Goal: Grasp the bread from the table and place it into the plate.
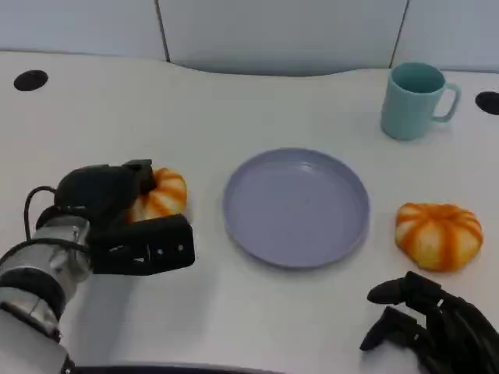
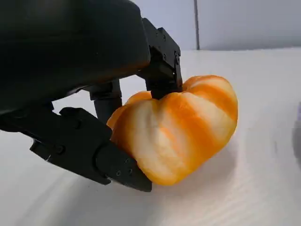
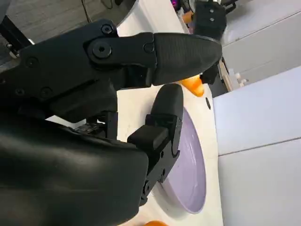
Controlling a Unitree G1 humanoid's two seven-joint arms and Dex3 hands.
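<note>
An orange-and-white striped bread (image 1: 164, 193) is held just above the white table, left of the round lilac plate (image 1: 296, 206). My left hand (image 1: 117, 214) wraps around it from the left. In the left wrist view its black fingers (image 2: 162, 61) press the bread (image 2: 183, 127) from one side and the thumb (image 2: 89, 150) from the other, with the bread low over the tabletop. A second striped bread (image 1: 438, 234) sits right of the plate. My right hand (image 1: 437, 327) rests near the front edge, fingers apart, holding nothing. The right wrist view shows the plate (image 3: 193, 174) beyond its fingers (image 3: 164, 127).
A teal mug (image 1: 417, 100) stands at the back right, behind the plate. Two dark round holes (image 1: 31, 79) (image 1: 487, 101) mark the table's far corners. A pale wall panel runs along the back edge.
</note>
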